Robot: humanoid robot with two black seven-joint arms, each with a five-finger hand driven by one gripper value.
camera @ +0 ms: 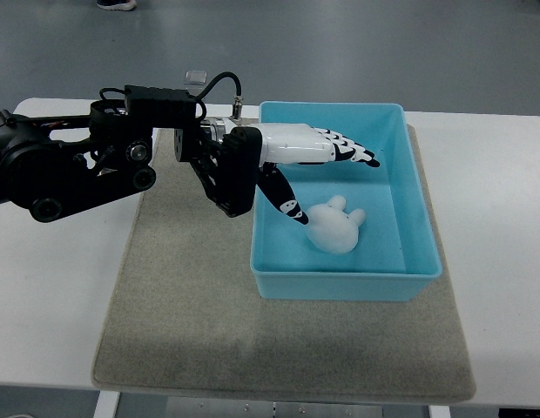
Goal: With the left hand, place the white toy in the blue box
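The white toy [336,226], a soft rabbit-like figure, lies on the floor of the blue box [418,198], toward its front middle. My left hand [327,178] reaches in over the box's left wall, its arm coming from the picture's left. The fingers [348,148] are stretched out and spread above the box interior, and the thumb [286,202] points down toward the toy's left side, just short of it. The hand holds nothing. My right arm does not show.
The blue box stands on a grey felt mat [192,287] laid over a white table [43,287]. Grey floor lies beyond the table's far edge, with a dark shoe [118,4] at the top.
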